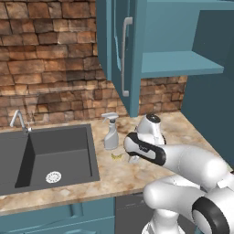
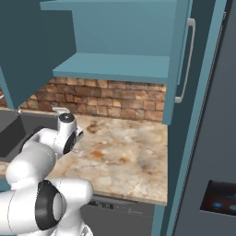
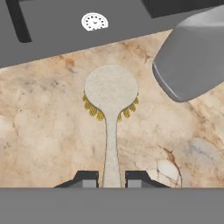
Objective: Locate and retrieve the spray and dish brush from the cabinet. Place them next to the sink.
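Marble counter [image 1: 137, 176] beside sink [image 1: 68, 151], gripper [image 3: 111, 180] clamped on dish brush [image 3: 111, 94], spray [image 1: 110, 131] just beside.

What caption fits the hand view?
Claw shut on dish brush handle, bristles down over the counter beside the spray.

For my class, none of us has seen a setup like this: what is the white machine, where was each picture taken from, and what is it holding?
It is a rendered kitchen. The white machine is a robot arm with a two-finger gripper. Two pictures come from cameras behind the arm, left and right; the third looks along the gripper. On the marbled counter, beside the dark sink, stands the spray. The gripper is shut on the dish brush handle, yellow bristles facing the counter. Above, the teal cabinet stands open.
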Controlling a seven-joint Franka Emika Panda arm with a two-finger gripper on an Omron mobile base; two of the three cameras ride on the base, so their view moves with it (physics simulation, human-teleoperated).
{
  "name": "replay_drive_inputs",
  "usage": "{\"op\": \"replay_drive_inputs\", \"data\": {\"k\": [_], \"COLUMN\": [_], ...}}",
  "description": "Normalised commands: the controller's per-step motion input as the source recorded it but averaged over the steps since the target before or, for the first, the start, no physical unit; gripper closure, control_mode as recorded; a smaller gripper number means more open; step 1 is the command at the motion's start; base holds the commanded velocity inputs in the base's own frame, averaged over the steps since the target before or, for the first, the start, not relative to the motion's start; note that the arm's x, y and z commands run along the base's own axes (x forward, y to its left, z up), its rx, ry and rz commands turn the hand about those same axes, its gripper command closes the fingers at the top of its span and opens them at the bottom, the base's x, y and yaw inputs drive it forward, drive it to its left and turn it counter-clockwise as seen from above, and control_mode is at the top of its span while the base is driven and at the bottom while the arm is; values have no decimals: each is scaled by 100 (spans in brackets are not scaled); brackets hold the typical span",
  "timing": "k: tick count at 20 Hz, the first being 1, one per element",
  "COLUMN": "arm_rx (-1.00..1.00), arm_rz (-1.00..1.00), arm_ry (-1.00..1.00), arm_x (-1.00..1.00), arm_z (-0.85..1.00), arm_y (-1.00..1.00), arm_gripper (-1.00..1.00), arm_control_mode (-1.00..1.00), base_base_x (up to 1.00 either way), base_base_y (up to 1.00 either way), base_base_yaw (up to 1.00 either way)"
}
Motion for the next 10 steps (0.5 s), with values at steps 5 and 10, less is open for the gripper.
{"op": "replay_drive_inputs", "data": {"k": [5,10], "arm_rx": [0,1], "arm_rz": [-4,1], "arm_ry": [-16,-1], "arm_x": [-5,-2], "arm_z": [-30,-40], "arm_y": [12,10], "arm_gripper": [100,100], "arm_control_mode": [-100,-100], "base_base_x": [0,0], "base_base_y": [0,0], "base_base_yaw": [0,0]}}
